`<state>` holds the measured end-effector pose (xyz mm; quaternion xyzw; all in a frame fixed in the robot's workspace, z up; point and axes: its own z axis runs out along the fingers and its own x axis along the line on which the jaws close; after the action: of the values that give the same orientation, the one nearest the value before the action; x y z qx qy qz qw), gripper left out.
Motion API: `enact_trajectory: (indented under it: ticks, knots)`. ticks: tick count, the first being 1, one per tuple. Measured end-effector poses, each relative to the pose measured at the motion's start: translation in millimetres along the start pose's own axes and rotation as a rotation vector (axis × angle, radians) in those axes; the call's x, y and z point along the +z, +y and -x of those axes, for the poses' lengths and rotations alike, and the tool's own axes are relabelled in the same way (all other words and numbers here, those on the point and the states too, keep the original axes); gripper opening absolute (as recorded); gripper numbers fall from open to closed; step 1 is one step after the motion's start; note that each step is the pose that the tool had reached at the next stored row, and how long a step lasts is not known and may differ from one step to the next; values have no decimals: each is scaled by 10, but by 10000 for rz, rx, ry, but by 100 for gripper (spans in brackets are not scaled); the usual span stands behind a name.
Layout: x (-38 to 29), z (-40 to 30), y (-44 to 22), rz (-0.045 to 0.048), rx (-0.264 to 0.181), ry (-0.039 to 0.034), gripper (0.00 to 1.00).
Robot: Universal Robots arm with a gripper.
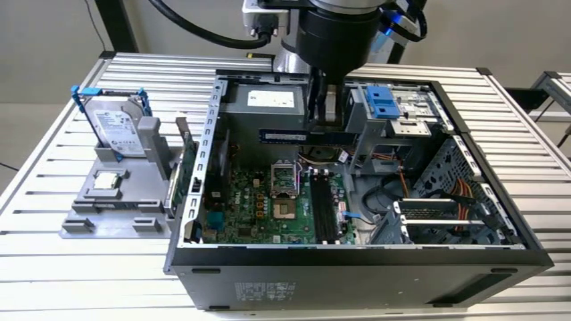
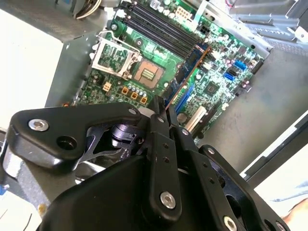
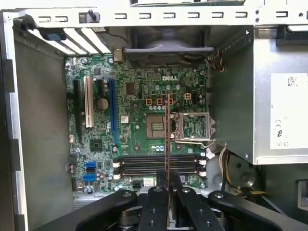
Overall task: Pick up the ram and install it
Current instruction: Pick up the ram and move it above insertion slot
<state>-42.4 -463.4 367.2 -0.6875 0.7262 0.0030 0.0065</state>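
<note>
in the exterior view the arm (image 1: 330, 33) runs off the top edge. its dark body covers the middle of the ram's top edge, so you can't see the grip itself. in the first wrist view the ram meets you edge-on, a thin line with its chips hidden, and in both wrist views the gripper (image 3: 168, 174) is cut by the picture's edge. the hard drive (image 1: 116, 127) has its lower end hidden in the grey holder (image 1: 107, 155).
</note>
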Motion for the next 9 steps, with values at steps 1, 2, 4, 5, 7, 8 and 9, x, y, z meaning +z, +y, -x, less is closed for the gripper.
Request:
enact_trajectory:
  ticks: [1,2,4,5,7,8,9]
  knots:
    - [0,2,-12,0,0,1,0]
    - [0,3,-24,0,0,0,0]
    - [0,6,-49,0,0,1,0]
    - [0,8,-62,0,0,1,0]
    - [0,10,-86,0,0,1,0]
    - [0,12,-98,0,1,1,0]
    - [0,13,-110,0,0,1,0]
